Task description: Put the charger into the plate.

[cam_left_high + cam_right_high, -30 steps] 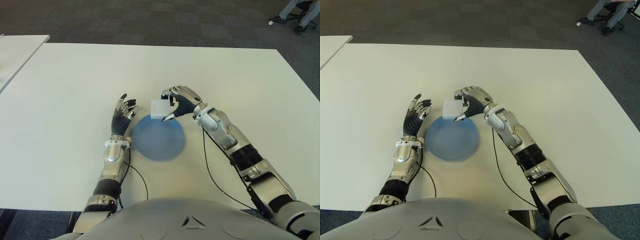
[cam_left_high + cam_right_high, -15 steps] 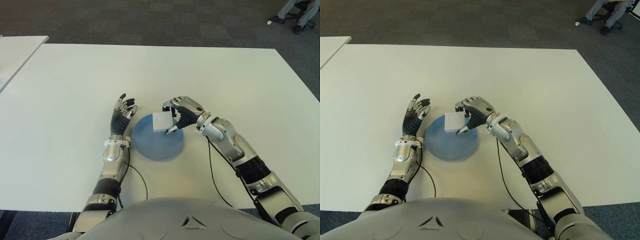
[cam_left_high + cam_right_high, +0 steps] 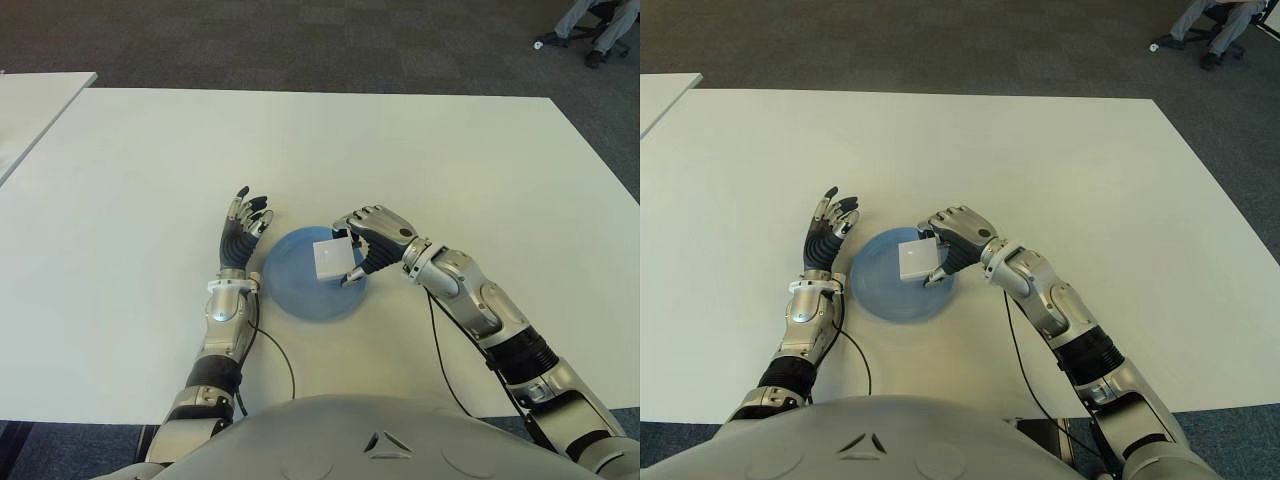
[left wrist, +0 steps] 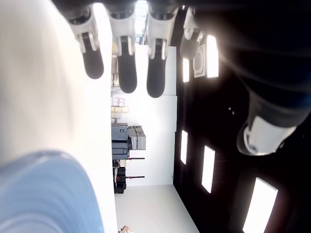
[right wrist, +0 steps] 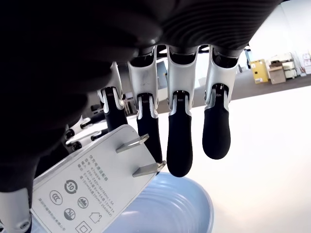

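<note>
Head stereo eyes look down at the table (image 3: 420, 140); wrist cameras view fingers closely.

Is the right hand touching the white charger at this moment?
Touching. The right wrist view shows the right hand with its fingers pressed against the charger, holding it above the blue plate.

You've pulled right hand (image 3: 368, 240) with charger (image 3: 332, 259) back from blue plate's (image 3: 296, 296) far rim to over its middle.
</note>
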`<action>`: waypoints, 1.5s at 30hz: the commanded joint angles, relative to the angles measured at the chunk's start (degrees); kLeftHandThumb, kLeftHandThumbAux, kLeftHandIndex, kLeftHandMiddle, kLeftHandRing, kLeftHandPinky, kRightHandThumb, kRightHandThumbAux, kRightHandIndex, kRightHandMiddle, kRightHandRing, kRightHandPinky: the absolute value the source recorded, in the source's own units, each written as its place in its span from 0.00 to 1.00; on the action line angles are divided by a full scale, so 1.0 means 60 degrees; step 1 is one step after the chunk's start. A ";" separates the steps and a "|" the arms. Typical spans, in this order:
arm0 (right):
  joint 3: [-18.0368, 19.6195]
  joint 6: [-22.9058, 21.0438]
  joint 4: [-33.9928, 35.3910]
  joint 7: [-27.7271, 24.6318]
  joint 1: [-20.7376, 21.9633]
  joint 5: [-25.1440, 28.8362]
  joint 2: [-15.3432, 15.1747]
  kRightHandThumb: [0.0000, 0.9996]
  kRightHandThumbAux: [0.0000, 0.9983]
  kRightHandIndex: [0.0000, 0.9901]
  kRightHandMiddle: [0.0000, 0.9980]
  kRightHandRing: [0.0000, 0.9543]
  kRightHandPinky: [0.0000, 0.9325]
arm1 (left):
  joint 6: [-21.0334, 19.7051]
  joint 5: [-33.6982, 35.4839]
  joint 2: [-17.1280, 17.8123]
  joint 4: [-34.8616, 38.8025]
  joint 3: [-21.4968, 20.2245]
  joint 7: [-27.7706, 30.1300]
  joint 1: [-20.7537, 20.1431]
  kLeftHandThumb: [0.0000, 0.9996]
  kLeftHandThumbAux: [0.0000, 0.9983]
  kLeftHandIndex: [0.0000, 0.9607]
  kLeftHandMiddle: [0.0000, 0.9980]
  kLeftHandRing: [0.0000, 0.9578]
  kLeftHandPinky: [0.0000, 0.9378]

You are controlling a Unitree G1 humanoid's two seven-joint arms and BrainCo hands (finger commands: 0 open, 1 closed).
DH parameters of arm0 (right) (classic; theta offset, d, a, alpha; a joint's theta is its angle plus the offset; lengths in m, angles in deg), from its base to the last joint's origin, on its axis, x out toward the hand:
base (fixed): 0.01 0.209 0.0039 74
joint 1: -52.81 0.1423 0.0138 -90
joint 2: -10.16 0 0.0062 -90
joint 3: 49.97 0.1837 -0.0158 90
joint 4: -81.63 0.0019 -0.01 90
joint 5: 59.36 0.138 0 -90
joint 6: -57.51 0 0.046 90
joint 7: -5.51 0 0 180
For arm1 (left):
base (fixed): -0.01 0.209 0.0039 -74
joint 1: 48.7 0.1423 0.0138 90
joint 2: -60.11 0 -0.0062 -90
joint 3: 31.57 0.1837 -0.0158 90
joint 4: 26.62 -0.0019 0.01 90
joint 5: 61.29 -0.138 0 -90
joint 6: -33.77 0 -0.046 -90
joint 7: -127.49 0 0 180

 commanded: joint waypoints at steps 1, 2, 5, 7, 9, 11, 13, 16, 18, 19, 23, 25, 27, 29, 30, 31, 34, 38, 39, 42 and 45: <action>0.0095 0.0132 0.0062 -0.0184 -0.0107 0.0156 0.0000 0.95 0.66 0.39 0.50 0.55 0.85 | -0.0296 0.0081 -0.0023 -0.0429 -0.0045 0.0067 0.0336 0.00 0.58 0.08 0.26 0.24 0.18; 0.0112 0.0198 0.0032 -0.0234 -0.0101 0.0280 -0.0003 0.95 0.66 0.39 0.50 0.54 0.84 | -0.0293 0.0086 -0.0020 -0.0428 -0.0043 0.0079 0.0336 0.00 0.58 0.08 0.26 0.24 0.18; 0.0134 0.0479 -0.0097 -0.0363 -0.0040 0.0587 -0.0055 0.91 0.66 0.40 0.52 0.54 0.67 | -0.0298 0.0110 -0.0014 -0.0426 -0.0040 0.0121 0.0337 0.00 0.57 0.08 0.25 0.24 0.19; 0.0134 0.0656 -0.0173 -0.0416 0.0010 0.0662 -0.0101 0.82 0.68 0.41 0.49 0.52 0.58 | -0.0307 0.0124 -0.0011 -0.0428 -0.0042 0.0143 0.0338 0.00 0.57 0.07 0.25 0.24 0.19; 0.0103 0.0905 -0.0258 -0.0416 0.0103 0.0560 -0.0206 0.67 0.60 0.31 0.37 0.40 0.43 | -0.0337 0.0142 -0.0011 -0.0423 -0.0048 0.0165 0.0342 0.00 0.57 0.07 0.25 0.24 0.20; 0.0057 0.1177 -0.0357 -0.0468 0.0251 0.0424 -0.0342 0.56 0.52 0.18 0.22 0.24 0.28 | -0.0372 0.0162 -0.0013 -0.0435 -0.0061 0.0181 0.0332 0.00 0.57 0.07 0.25 0.24 0.20; 0.0049 0.1328 -0.0429 -0.0529 0.0333 0.0369 -0.0395 0.47 0.44 0.09 0.11 0.12 0.14 | -0.0386 0.0171 -0.0015 -0.0454 -0.0069 0.0185 0.0316 0.00 0.57 0.07 0.24 0.24 0.19; 0.0043 0.1537 -0.0552 -0.0732 0.0435 0.0483 -0.0459 0.38 0.36 0.03 0.04 0.04 0.05 | -0.0448 0.0198 -0.0015 -0.0452 -0.0089 0.0205 0.0312 0.00 0.57 0.07 0.23 0.23 0.16; 0.0070 0.1658 -0.0630 -0.0808 0.0465 0.0634 -0.0470 0.34 0.32 0.01 0.02 0.02 0.02 | -0.0470 0.0190 -0.0024 -0.0440 -0.0097 0.0203 0.0315 0.00 0.57 0.07 0.23 0.23 0.15; 0.0098 0.1708 -0.0672 -0.0844 0.0473 0.0764 -0.0448 0.32 0.30 0.01 0.01 0.01 0.01 | -0.0471 0.0184 -0.0029 -0.0430 -0.0099 0.0203 0.0319 0.00 0.57 0.07 0.23 0.22 0.14; 0.0165 0.1762 -0.0804 -0.1017 0.0574 0.1187 -0.0267 0.26 0.24 0.00 0.00 0.00 0.00 | -0.0446 0.0179 -0.0022 -0.0355 -0.0087 0.0255 0.0351 0.00 0.57 0.06 0.22 0.21 0.10; 0.0182 0.1764 -0.0873 -0.1092 0.0661 0.1343 -0.0186 0.25 0.22 0.00 0.00 0.00 0.00 | -0.0433 0.0152 -0.0010 -0.0317 -0.0070 0.0273 0.0368 0.00 0.57 0.06 0.22 0.21 0.09; 0.0211 0.1792 -0.0940 -0.1125 0.0722 0.1447 -0.0147 0.25 0.20 0.00 0.00 0.00 0.00 | -0.0438 0.0108 -0.0014 -0.0297 -0.0050 0.0272 0.0378 0.00 0.57 0.05 0.22 0.20 0.08; 0.0243 0.1808 -0.0998 -0.1102 0.0753 0.1524 -0.0090 0.24 0.19 0.00 0.00 0.00 0.00 | -0.0476 0.0072 -0.0005 -0.0266 -0.0034 0.0271 0.0389 0.00 0.57 0.04 0.22 0.20 0.08; 0.0258 0.1810 -0.1025 -0.1081 0.0764 0.1556 -0.0057 0.24 0.18 0.00 0.00 0.00 0.00 | -0.0500 0.0058 0.0004 -0.0248 -0.0028 0.0270 0.0395 0.00 0.57 0.04 0.22 0.20 0.09; 0.0276 0.1809 -0.1051 -0.1050 0.0769 0.1587 -0.0019 0.24 0.18 0.00 0.00 0.00 0.00 | -0.0520 0.0046 0.0012 -0.0235 -0.0023 0.0268 0.0398 0.00 0.57 0.03 0.21 0.20 0.09; 0.0321 0.1821 -0.1151 -0.0958 0.0814 0.1628 0.0100 0.25 0.16 0.00 0.00 0.00 0.00 | -0.0540 0.0025 0.0026 -0.0226 -0.0027 0.0243 0.0401 0.00 0.57 0.04 0.21 0.20 0.12; 0.0377 0.1885 -0.1343 -0.0777 0.0915 0.1615 0.0298 0.26 0.14 0.00 0.00 0.00 0.00 | -0.0492 0.0029 0.0042 -0.0336 -0.0065 0.0208 0.0360 0.00 0.58 0.05 0.21 0.21 0.18; 0.0393 0.1890 -0.1395 -0.0716 0.0951 0.1611 0.0366 0.26 0.13 0.00 0.00 0.00 0.00 | -0.0487 0.0041 0.0037 -0.0361 -0.0077 0.0204 0.0347 0.00 0.58 0.06 0.21 0.21 0.19; 0.0434 0.1866 -0.1542 -0.0535 0.1086 0.1584 0.0595 0.26 0.13 0.00 0.00 0.00 0.00 | -0.0487 0.0085 0.0016 -0.0410 -0.0108 0.0202 0.0316 0.00 0.58 0.08 0.21 0.22 0.22; 0.0455 0.1781 -0.1768 -0.0320 0.1348 0.1529 0.0911 0.26 0.13 0.00 0.00 0.00 0.00 | -0.0504 0.0149 0.0003 -0.0517 -0.0150 0.0225 0.0247 0.00 0.58 0.09 0.22 0.23 0.23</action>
